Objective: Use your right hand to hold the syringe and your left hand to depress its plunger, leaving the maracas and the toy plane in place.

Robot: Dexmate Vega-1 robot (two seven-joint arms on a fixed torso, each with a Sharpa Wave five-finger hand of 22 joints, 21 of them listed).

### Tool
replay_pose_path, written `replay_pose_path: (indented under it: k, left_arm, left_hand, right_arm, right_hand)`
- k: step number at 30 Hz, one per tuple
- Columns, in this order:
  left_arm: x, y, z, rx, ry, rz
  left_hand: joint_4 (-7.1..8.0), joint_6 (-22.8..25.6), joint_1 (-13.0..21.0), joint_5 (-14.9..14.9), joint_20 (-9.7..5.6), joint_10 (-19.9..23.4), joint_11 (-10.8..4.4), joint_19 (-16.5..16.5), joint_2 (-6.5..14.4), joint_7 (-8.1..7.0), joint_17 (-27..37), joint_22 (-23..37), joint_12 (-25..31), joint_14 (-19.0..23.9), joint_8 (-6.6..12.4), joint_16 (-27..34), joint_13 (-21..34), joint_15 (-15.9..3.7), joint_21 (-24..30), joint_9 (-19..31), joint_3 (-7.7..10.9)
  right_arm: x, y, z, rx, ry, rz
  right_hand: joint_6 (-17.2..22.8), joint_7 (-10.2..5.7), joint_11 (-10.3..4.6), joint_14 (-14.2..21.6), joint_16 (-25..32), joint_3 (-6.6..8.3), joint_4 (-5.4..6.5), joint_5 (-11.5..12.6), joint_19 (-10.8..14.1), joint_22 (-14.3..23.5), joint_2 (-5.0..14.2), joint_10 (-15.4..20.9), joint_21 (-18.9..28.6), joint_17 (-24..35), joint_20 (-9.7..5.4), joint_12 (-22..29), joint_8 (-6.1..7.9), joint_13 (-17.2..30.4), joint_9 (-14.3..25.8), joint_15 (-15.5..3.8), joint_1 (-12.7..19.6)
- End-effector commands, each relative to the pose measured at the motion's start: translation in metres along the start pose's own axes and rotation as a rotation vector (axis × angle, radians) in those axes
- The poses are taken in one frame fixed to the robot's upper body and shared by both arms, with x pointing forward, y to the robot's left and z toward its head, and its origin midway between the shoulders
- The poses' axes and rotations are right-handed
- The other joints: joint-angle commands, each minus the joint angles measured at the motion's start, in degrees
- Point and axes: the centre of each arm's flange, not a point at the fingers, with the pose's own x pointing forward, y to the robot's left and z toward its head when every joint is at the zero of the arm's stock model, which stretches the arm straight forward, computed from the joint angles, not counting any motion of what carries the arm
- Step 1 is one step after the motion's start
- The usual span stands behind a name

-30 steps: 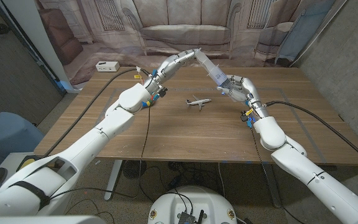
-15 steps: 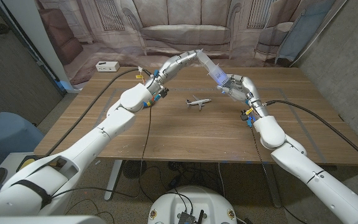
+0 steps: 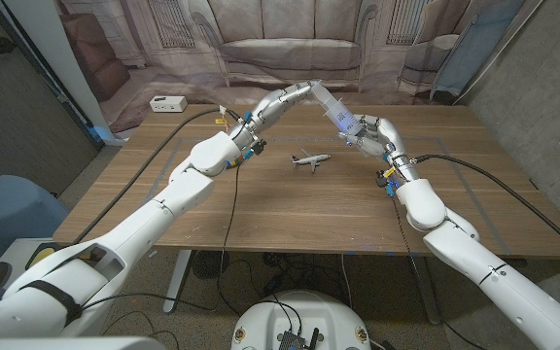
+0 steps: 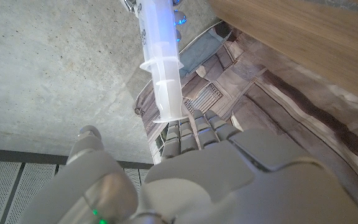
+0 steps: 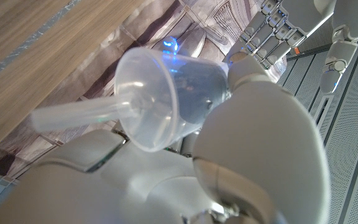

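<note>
The clear syringe [image 3: 333, 109] is held up over the far middle of the table, slanting from my left hand [image 3: 297, 93] down to my right hand [image 3: 372, 133]. My right hand [image 5: 253, 130] grips the barrel [image 5: 166, 93] near its nozzle, and the plunger rod [image 5: 73, 115] sticks out from the other end. In the left wrist view the plunger's end [image 4: 166, 118] meets the fingers [image 4: 194, 134] of my left hand [image 4: 222, 174], with the thumb off to one side. The small white toy plane [image 3: 309, 159] stands on the table below the syringe, untouched.
A white power strip [image 3: 168, 104] lies at the table's far left. Black cables [image 3: 231, 204] run over the wood from both arms. A printed sofa backdrop [image 3: 280, 44] hangs behind the far edge.
My left arm has pushed a little forward toward my right hand, its elbow shifting right. The syringe stays gripped and the plane has not moved.
</note>
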Motion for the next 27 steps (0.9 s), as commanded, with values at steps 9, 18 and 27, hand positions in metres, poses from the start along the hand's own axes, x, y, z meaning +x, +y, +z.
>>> replay_pose_path:
  k: [9,18,27]
  left_arm:
    - [0.0031,-0.0007,-0.004,-0.004,0.009,-0.007]
    - [0.0062,-0.0032,-0.006,-0.01,0.01,-0.018]
    - [0.0072,-0.0085,-0.0063,-0.004,0.019,-0.035]
  left_hand:
    - [-0.05,0.08,0.38,0.02,0.33,0.4,0.14,-0.02,0.14,-0.12,0.13,0.2,0.38,-0.14,0.34,-0.07,0.24,0.2,-0.06,0.18,-0.17]
    - [-0.04,0.1,0.38,0.02,0.41,0.25,0.36,-0.09,0.14,-0.17,0.13,0.21,0.33,-0.18,0.34,-0.07,0.24,0.24,-0.07,0.18,-0.19]
    - [-0.03,0.09,0.37,0.02,0.49,0.31,0.26,-0.19,0.15,-0.13,0.14,0.21,0.36,-0.21,0.33,-0.06,0.24,0.21,-0.09,0.18,-0.21]
  right_arm:
    - [0.0057,-0.0005,-0.0044,0.011,0.004,0.001]
    - [0.0071,-0.0029,-0.0083,0.021,0.01,-0.006]
    - [0.0054,-0.003,-0.0088,0.027,0.007,-0.008]
  right_hand:
    - [0.25,-0.24,0.68,0.09,0.03,11.37,10.84,0.39,-0.27,0.06,10.1,1.26,0.61,0.32,-2.25,0.33,0.41,0.13,0.14,-2.35,-5.15]
    - [0.32,-0.37,0.57,0.1,0.04,11.39,10.79,0.39,-0.38,0.02,10.08,1.27,1.06,0.45,-2.29,0.28,0.45,0.06,0.15,-2.39,-5.21]
    - [0.36,-0.27,0.51,0.18,0.05,11.41,10.77,0.39,-0.4,-0.01,10.06,1.4,1.42,0.52,-2.34,0.33,0.46,0.06,0.16,-2.37,-5.28]
